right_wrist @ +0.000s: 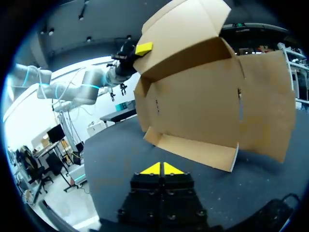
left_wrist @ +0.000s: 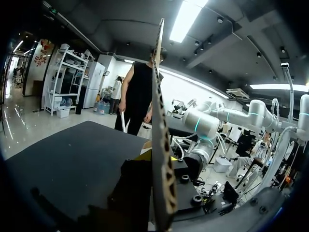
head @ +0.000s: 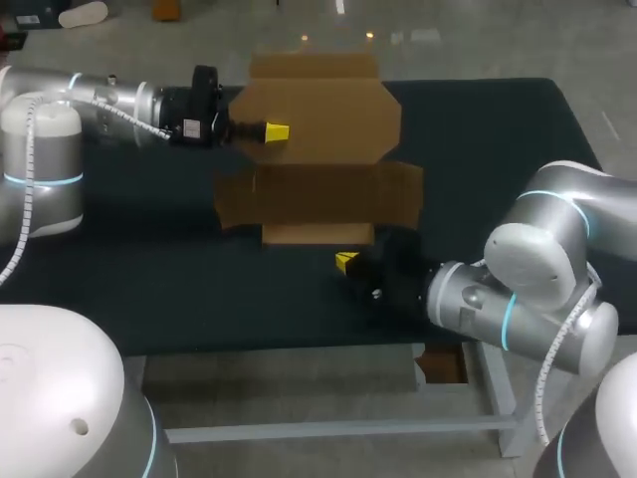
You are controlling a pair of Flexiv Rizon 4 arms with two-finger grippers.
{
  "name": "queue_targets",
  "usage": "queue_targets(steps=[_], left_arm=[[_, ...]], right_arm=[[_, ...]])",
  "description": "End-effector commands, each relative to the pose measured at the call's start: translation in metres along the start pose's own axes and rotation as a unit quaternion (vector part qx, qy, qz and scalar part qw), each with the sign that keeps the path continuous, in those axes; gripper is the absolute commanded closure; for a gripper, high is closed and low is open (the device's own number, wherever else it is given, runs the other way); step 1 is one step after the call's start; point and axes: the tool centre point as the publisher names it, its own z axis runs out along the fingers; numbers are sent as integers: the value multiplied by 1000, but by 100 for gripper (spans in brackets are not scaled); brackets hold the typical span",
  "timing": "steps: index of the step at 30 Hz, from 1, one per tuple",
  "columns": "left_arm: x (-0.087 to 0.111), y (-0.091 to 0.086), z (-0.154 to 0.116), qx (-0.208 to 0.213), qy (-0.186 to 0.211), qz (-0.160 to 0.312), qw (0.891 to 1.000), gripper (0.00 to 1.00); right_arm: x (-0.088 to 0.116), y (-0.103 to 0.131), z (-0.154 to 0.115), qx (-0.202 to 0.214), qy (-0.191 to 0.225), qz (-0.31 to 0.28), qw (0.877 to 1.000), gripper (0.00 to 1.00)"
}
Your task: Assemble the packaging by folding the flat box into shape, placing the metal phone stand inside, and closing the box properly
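In the head view the box (head: 318, 189) lies half-folded at the far middle of the table (head: 149, 279), its back panel raised. The left gripper (head: 277, 131) is at that panel's left edge. The right gripper (head: 345, 262) sits just before the near flap. The left wrist view shows cardboard edge-on between the fingers, apparently pinched. In the right wrist view the right jaws are pressed together, apart from the box, whose inside shows bare cardboard.

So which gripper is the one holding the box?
Find the dark table. On it lies a brown cardboard box. The left gripper comes from the left and pinches its raised back flap; the right gripper sits shut in front, touching nothing.
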Motion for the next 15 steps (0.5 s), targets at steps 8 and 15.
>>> queue_targets(steps=[8, 15], left_arm=[[-5, 8, -4, 2, 8, -3, 1000, 100], [-8, 9, -2, -13, 9, -8, 1000, 100]], right_arm=[[-2, -2, 9, -17, -148, 12, 989, 100], [-3, -1, 8, -17, -154, 6, 988, 100]])
